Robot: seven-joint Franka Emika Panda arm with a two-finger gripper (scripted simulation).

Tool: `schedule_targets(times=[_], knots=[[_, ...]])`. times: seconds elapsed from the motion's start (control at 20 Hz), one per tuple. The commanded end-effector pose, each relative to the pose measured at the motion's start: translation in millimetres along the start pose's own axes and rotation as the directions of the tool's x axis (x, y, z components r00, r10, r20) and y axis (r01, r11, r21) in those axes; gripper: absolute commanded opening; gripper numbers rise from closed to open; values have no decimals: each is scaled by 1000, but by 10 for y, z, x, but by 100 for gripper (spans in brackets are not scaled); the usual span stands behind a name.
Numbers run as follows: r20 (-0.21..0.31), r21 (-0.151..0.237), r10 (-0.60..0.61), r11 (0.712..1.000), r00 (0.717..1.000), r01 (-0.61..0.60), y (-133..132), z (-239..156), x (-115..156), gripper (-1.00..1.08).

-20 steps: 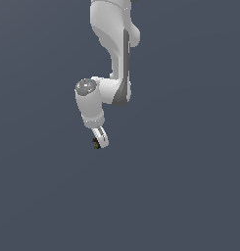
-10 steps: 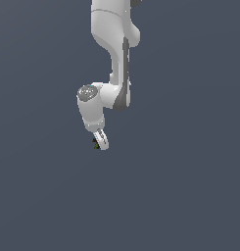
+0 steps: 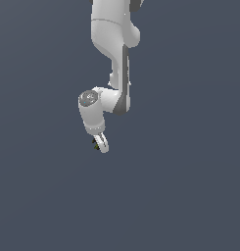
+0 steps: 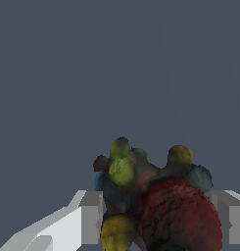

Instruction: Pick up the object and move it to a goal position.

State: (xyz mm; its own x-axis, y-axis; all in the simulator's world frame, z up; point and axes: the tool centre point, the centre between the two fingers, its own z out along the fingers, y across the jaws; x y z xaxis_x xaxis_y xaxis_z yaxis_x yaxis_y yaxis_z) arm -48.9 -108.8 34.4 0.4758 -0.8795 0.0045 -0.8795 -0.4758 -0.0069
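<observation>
The white arm [image 3: 113, 59] reached down over the grey surface [image 3: 190, 186]. Its tool [image 3: 100, 144] was still lowering around the object [image 4: 156, 201], a lumpy dark-red, black and yellow-green cluster between the open fingers [image 4: 75, 223].

Simulator render — flat grey void [image 3: 190, 196], bare

The arm [image 3: 111, 44] is a glossy white, built of thick rounded segments like fat tubes joined end to end. A dark grey band [image 3: 124, 83] runs down the side of one segment, and there is a darker patch near the top joint. The lower joint ends in a round grey cap [image 3: 88, 98] with a lighter ring on it. From the wrist view, the gripper [image 4: 156, 223] has flat, blocky white fingers [image 4: 67, 225] with grey shaded faces.
</observation>
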Motion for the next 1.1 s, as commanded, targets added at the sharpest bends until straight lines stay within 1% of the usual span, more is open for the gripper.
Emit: schedule_targets(times=[0.0,0.35,0.4,0.6,0.8,1.05], knots=[[5,-7,-1,1000,1000,1,21,48,-20,-100],[5,-7,-1,1000,1000,1,21,48,-20,-100],[-1,2,0,1000,1000,0,-9,-2,2,-100],[-1,2,0,1000,1000,0,-59,-12,-23,-100],[-1,1,0,1000,1000,0,-211,-37,-99,-100],[0,0,0,1000,1000,0,-528,-90,-255,-100]])
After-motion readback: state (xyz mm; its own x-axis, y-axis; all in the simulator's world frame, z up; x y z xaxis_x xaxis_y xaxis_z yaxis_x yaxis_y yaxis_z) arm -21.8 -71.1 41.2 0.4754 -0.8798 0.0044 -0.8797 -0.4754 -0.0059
